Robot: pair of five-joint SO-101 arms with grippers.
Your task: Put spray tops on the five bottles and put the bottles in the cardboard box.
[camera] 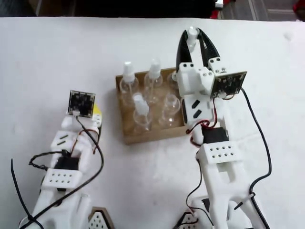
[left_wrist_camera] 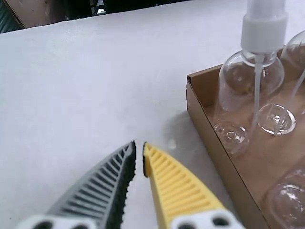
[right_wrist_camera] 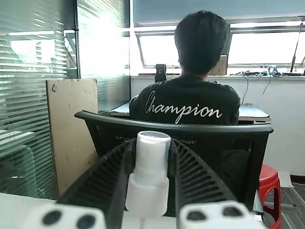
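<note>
Left gripper point(left_wrist_camera: 139, 160): low over the white table point(camera: 57, 52), at the 9 o'clock side of the box. Its gray and yellow fingers are drawn nearly together, with only a sliver of gap at the tips and nothing between them.

Cardboard box point(camera: 152, 134): a shallow open tray on the table between the two arms. Its long sides run roughly from 9 to 3 o'clock.

Front capped bottle point(camera: 141, 112): clear, upright in the near row of the box, with a white spray top fitted.

Open bottle point(camera: 170, 109): upright at 3 o'clock of the front capped bottle, in the same near row, with a bare neck.

Back capped bottles point(camera: 127, 78): two clear bottles side by side along the far wall, each with a white spray top.

Fifth bottle point(camera: 173, 81): in the far corner toward 3 o'clock, partly hidden by the right arm. Its neck cannot be made out clearly.

Right gripper point(camera: 193, 31): raised past the far edge of the box, at about 1 o'clock from it. Its black fingers are pinching the loose top.

Loose spray top point(right_wrist_camera: 147, 181): white, held upright between the right gripper's fingers, well clear of every bottle.
</note>
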